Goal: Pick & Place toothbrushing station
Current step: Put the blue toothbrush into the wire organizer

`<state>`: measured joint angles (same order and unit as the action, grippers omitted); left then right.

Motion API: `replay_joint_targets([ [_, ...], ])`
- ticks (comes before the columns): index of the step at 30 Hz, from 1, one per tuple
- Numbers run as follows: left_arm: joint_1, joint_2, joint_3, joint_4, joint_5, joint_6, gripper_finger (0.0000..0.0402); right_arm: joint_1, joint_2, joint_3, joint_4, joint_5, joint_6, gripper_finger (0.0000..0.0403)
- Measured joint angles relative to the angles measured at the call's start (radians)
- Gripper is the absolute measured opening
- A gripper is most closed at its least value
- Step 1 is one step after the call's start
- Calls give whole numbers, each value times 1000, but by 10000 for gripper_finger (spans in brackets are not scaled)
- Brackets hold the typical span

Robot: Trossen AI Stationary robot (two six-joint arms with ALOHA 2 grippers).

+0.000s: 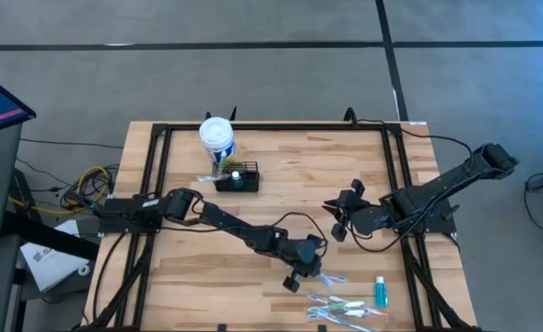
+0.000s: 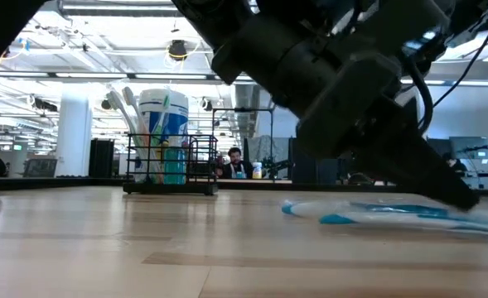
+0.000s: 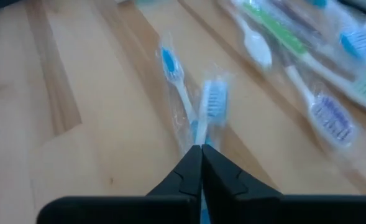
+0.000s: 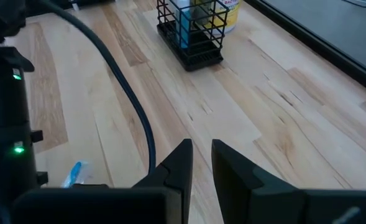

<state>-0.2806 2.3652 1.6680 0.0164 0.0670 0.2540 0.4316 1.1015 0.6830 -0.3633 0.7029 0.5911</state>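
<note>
The toothbrushing station [image 1: 237, 179] is a small black wire caddy. It stands on the table's far left part, next to a white blue-labelled tub [image 1: 217, 136], and also shows in the right wrist view [image 4: 192, 34]. My left gripper [image 1: 314, 275] reaches to the near middle and is shut on a plastic-wrapped toothbrush [image 3: 211, 102]. A second wrapped brush [image 3: 170, 68] lies just beside it. My right gripper [image 4: 201, 155] hovers above the table's right middle. Its fingers stand a narrow gap apart with nothing between them. My left gripper [image 3: 201, 154] pinches the wrapped toothbrush's handle [image 3: 201, 135] between its two fingertips. It comes slanting down from the table's left, the fingers roughly along the brush. The bristle head points away from the fingers, and the brush lies low along the table top [image 2: 376, 213]. Whether the neighbouring wrapper is caught too, I cannot tell.
Several more wrapped toothbrushes [image 1: 345, 308] and a small blue tube [image 1: 380, 293] lie at the near right. A black frame [image 1: 395, 175] borders the table. A cable [image 4: 133, 106] runs across the wood near the left arm. A person [image 2: 235, 162] sits far behind the table.
</note>
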Motion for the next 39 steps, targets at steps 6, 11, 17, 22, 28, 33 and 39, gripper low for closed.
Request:
replay_joint_targets([
  [6, 0, -45, 0, -2, -12, -15, 0, 0, 0, 0, 0, 0, -4, 52],
  [11, 0, -87, 0, 0, -16, -31, 0, 0, 0, 0, 1, 0, -5, 52],
  [17, 0, -102, 0, -5, -16, -54, 0, 0, 0, 0, 1, 0, -7, 52],
  [22, 0, -104, 0, -22, -23, -60, 0, 0, 0, 0, 0, 0, -7, 52],
  [28, 0, -143, -6, -27, -48, -60, 0, 0, 0, 0, -1, 0, -8, 52],
  [33, 0, -248, -96, 10, -93, -58, 0, 0, 0, 0, -1, 0, -7, 52],
  [39, 7, -398, -297, 155, -131, -85, 0, 0, 0, 0, 3, 1, -8, 52],
])
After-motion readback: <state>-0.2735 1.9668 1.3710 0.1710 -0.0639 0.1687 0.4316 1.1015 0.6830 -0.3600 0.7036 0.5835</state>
